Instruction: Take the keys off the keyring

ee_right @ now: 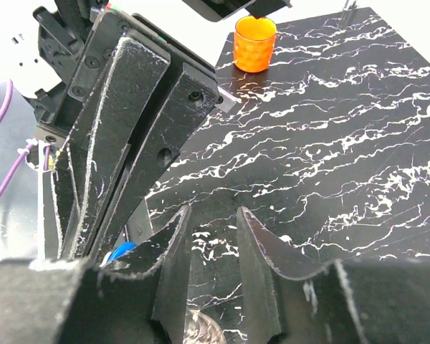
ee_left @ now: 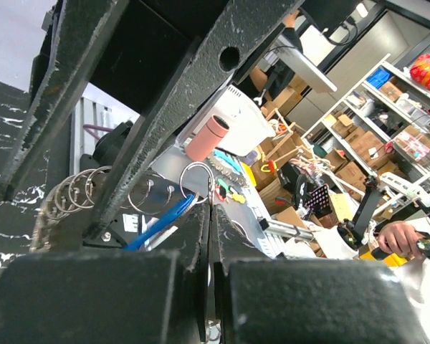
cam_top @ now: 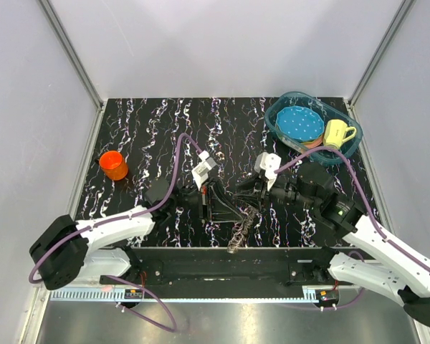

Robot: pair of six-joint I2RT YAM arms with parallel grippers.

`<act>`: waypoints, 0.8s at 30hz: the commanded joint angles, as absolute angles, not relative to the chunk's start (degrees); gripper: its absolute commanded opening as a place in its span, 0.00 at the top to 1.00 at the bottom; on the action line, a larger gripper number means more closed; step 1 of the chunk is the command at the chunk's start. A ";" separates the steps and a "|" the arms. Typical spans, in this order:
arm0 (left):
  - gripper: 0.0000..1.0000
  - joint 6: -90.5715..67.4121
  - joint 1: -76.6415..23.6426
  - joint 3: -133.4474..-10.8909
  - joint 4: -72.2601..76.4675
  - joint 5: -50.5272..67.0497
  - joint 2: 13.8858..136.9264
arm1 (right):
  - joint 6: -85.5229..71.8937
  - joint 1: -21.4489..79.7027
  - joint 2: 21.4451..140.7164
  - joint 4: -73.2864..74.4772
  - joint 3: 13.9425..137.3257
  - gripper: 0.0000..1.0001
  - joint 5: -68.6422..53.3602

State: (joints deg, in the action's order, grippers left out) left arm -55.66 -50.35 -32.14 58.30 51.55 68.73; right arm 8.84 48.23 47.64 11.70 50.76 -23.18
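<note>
The left jaws are pressed to a hairline, and a loop of the keyring (ee_left: 198, 180) rises right at their tips, so they seem to pinch its wire. The right jaws stand part open just opposite, gripping nothing. The keys (cam_top: 241, 231) dangle in a bunch between both arms, near the table's (cam_top: 150, 129) front edge. The left pinch should hold firm while the right jaws close on one key only and slide it along the wire, not tug.
</note>
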 commanded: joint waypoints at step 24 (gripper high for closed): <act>1.00 -65.13 -46.05 -32.69 84.46 46.49 73.92 | -29.71 47.90 40.51 28.13 61.17 0.54 -14.14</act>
State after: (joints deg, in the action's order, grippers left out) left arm -65.04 -46.41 -30.94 70.24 48.71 74.04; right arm -24.99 48.21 39.35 27.81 60.90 -9.10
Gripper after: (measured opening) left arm 0.004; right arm 0.459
